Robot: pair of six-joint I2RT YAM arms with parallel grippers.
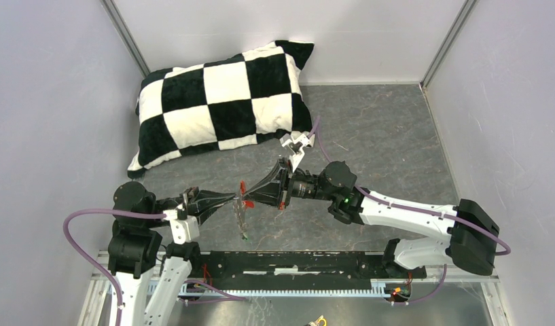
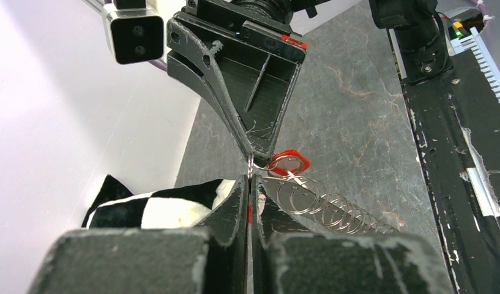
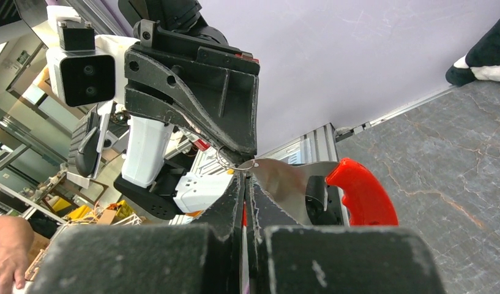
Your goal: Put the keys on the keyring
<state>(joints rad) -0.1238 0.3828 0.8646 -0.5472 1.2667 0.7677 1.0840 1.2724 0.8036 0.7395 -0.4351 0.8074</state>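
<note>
Meeting tip to tip above the dark marbled table (image 1: 390, 136), the left gripper (image 1: 231, 198) and the right gripper (image 1: 249, 195) both have their jaws pressed tight together. Each is nipping the thin silvery wire of the keyring (image 2: 324, 208) where the two tips touch. The left wrist view shows a run of linked metal loops trailing away from that pinch, held off the table. A red key (image 2: 288, 162) sits just beside the right gripper's tip, touching the first loops, though whether it is threaded on cannot be told. In the right wrist view a curved red fob (image 3: 360, 193) with a shiny flat blade lies just beside the right gripper's fingers. From above, the chain hangs down between the two arms. A green key (image 1: 245, 236) dangles at its low end, too small to show how it is attached. A black-and-white checked pillow (image 1: 220, 102) lies at the far left of the table, well apart from the grippers.
</note>
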